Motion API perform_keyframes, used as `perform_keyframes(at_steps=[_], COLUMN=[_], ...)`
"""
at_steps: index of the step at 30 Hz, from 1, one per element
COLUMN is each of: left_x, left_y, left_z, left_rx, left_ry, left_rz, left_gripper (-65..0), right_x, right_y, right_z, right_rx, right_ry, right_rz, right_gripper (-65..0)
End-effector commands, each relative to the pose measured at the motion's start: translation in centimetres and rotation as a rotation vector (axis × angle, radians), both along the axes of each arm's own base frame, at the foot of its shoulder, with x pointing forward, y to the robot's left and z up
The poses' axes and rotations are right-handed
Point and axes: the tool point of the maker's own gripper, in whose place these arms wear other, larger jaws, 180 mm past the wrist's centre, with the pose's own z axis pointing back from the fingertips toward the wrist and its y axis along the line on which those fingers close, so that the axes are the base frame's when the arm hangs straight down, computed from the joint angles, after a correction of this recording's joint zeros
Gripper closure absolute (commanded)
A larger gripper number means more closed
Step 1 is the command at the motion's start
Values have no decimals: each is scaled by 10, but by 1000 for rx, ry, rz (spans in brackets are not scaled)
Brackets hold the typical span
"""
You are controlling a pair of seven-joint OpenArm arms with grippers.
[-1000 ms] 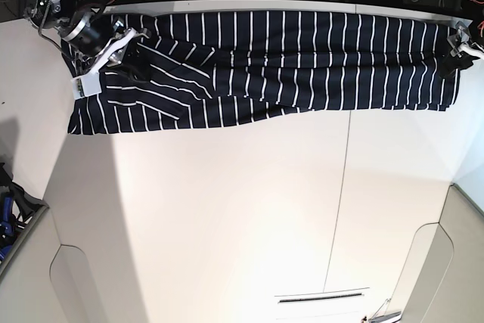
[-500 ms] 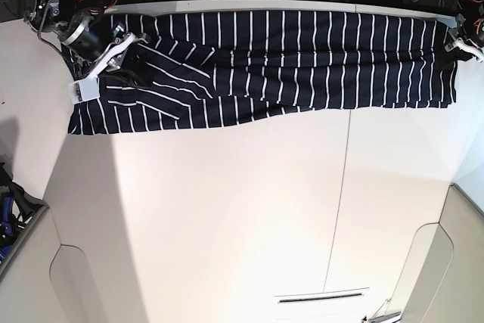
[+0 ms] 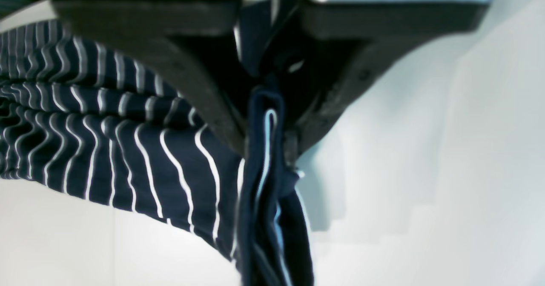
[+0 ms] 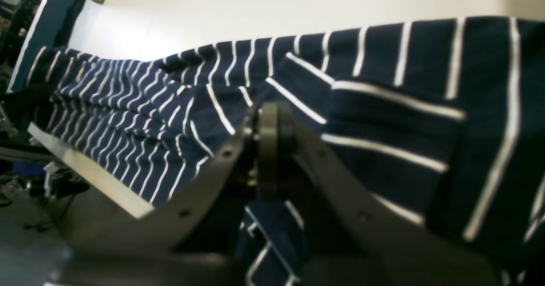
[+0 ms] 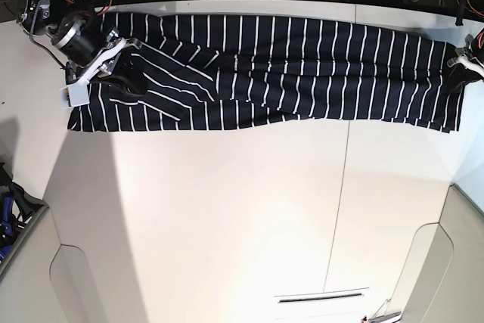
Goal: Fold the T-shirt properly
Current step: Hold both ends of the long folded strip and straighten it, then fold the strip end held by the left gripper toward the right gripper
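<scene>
Your T-shirt (image 5: 287, 66) lies stretched as a long narrow band along the far edge of the table (image 5: 227, 217), its long axis running straight from one arm to the other, so each arm sits at its own end and neither has to reach across. The left gripper (image 5: 460, 62) is at the band's end on the right of the base view, and the left wrist view shows its jaws clamped on a bunched fold of the striped cloth (image 3: 266, 150), with the rest of the shirt trailing off to one side over the bare table. The right gripper (image 5: 113, 54) is at the opposite end; in the right wrist view the jaws are closed with nothing between them, above the striped cloth (image 4: 272, 218). No fold can turn on a line between two grips yet, as only the left gripper holds the cloth. You can't see the sleeves or collar clearly: the cloth is doubled over near the right gripper, and the wrist views are blurred and crowded by the fingers, so how many layers the left grip holds is unclear.
</scene>
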Motion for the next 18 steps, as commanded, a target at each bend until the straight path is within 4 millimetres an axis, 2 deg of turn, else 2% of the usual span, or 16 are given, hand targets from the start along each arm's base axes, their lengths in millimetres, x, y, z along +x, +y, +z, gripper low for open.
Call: perform_keyframes(at_steps=[1,2,3,6,8,10,13,18], left_x=[17,21,26,37,41,45,48,49], left_y=[8,11,13,20,19,9,-21,-106], left_z=[23,25,27,35,43,53,72,99], left_rx=[47,67,88,131,142,145,134,141], left_ry=[-68,-69,-69,-80,-98,-117,-151,-245], left_rz=[-13,-15,-17,-20,-30,-63,-153,-367], left_gripper=[0,0,0,0,0,0,0,0], right_x=[10,11,13,16,16,16,17,18], right_y=[-2,-4,-6,-14,-18,-20,-24,-31], right_z=[16,17,18,21,22,23,23,24], right_rx=[11,12,13,13,12,9,4,-5], right_ry=[-55,-56,-59,-70,-74,-75,-77,-81], right_rz=[-2,-4,-10,-32,-42,-49,-60,-79], right_gripper=[0,0,-26,-148,-157,-157,-157,-157])
